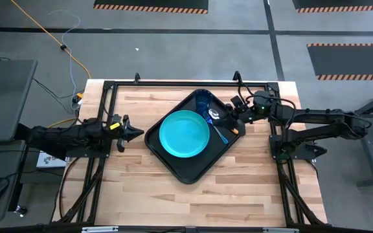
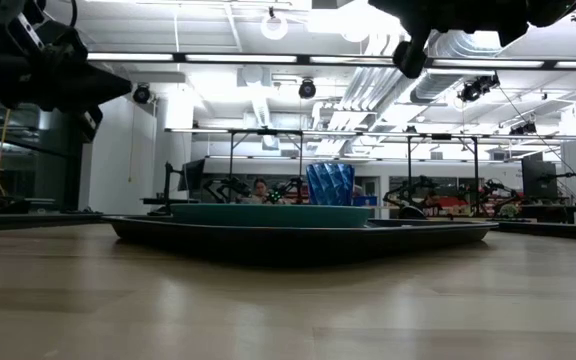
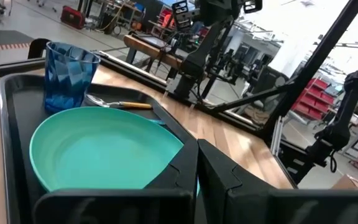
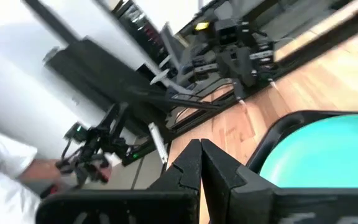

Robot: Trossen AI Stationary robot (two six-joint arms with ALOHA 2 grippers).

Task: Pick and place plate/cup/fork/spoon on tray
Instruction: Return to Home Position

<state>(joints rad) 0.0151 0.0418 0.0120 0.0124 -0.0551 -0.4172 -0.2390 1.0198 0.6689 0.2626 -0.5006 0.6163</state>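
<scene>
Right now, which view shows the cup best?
The left wrist view: the cup stands close and upright on the tray, beside the plate. The high view shows it small from above; the low view hides its base behind the plate; the right wrist view misses it.

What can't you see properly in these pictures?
Low view: fork and spoon hidden behind the plate and the tray.
Left wrist view: fork mostly hidden behind the plate.
Right wrist view: plate cut off by the edge; cup out of view.
</scene>
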